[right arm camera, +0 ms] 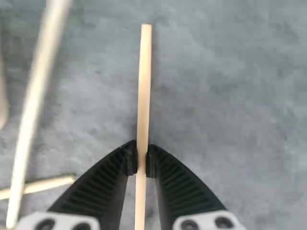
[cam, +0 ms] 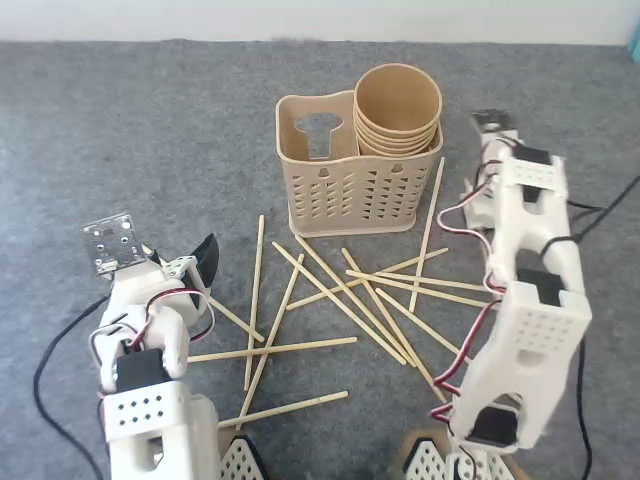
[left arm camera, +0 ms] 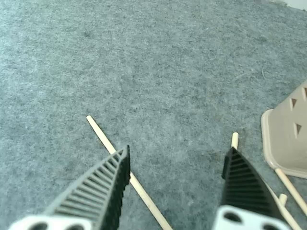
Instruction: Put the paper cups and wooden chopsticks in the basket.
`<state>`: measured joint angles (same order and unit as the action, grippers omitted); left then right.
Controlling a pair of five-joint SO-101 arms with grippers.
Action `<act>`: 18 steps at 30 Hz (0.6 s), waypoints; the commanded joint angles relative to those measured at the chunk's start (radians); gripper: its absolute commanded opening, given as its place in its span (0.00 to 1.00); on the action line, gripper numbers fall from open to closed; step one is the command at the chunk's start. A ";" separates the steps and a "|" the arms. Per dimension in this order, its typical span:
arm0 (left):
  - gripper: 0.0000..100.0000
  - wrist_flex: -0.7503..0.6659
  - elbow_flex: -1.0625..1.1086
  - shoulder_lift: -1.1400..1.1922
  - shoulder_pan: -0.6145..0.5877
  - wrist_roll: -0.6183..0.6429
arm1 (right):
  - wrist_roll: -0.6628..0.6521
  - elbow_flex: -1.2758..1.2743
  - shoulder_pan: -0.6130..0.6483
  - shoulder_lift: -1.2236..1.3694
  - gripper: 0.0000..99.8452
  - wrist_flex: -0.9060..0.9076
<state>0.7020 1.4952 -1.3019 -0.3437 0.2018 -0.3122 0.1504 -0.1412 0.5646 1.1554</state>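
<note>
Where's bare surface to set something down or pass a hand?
Free: grey carpet left of the beige slotted plastic basket, and the strip behind it. Crowded: scattered wooden chopsticks between the two arms, in front of the basket.

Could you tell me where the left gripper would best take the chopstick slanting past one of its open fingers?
Probably on the bare stretch of the chopstick, from straight above, with the left gripper turned to straddle it crosswise: it lies flat on the carpet, too thin to catch sideways.
</note>
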 commanded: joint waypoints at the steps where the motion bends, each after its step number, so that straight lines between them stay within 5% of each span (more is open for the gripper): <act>1: 0.30 -0.028 -0.005 -0.018 0.000 -0.012 | 0.064 0.054 -0.082 -0.231 0.01 0.062; 18: 0.30 -0.026 -0.005 -0.018 0.000 -0.012 | 0.181 0.049 -0.041 -1.161 0.01 0.217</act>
<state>0.7020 1.4952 -1.3019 -0.3437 0.2018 -0.1573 0.1504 -0.2348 -0.3575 1.3794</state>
